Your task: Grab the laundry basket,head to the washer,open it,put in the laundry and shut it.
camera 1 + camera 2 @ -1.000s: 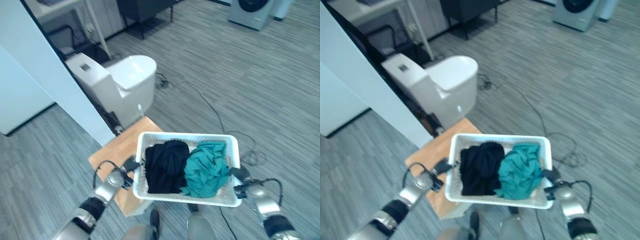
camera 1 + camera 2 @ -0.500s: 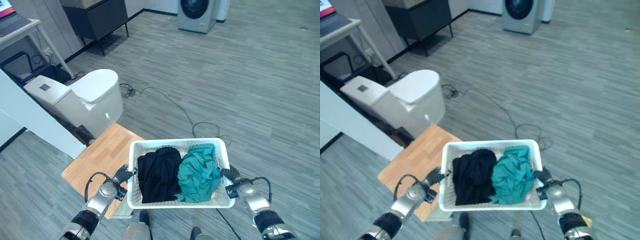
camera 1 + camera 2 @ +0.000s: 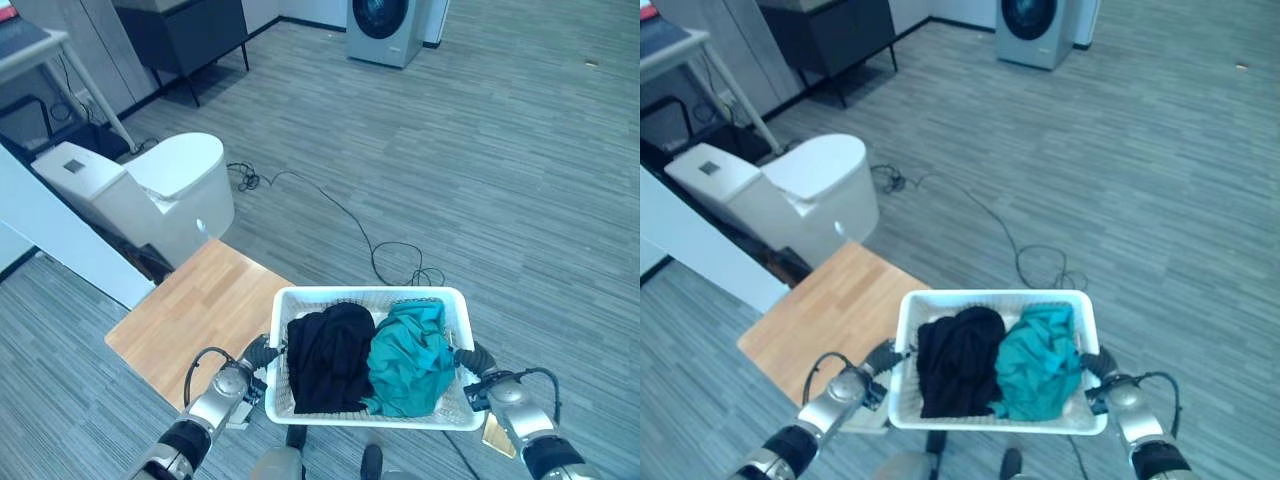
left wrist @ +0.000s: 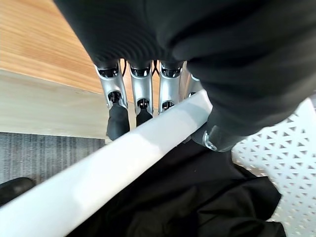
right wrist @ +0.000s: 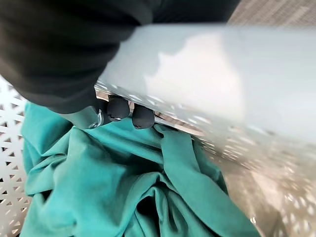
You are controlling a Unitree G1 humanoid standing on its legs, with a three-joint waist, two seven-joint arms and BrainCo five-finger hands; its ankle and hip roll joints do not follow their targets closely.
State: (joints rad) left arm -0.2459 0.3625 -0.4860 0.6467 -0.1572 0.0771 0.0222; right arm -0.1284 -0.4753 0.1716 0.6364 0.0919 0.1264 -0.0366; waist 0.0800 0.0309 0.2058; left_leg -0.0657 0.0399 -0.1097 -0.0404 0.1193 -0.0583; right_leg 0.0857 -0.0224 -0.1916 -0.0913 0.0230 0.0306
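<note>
We hold the white laundry basket (image 3: 372,297): left hand (image 3: 253,358) and right hand (image 3: 478,362) clamped on its end rims; black garment (image 3: 328,355), teal garment (image 3: 412,358) inside.

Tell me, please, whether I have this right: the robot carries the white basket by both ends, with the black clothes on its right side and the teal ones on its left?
Not quite: the sides are swapped. In the left eye view the black clothes lie on the robot's left side of the basket, by the left robot hand, and the teal clothes on its right, by the right robot hand.
</note>
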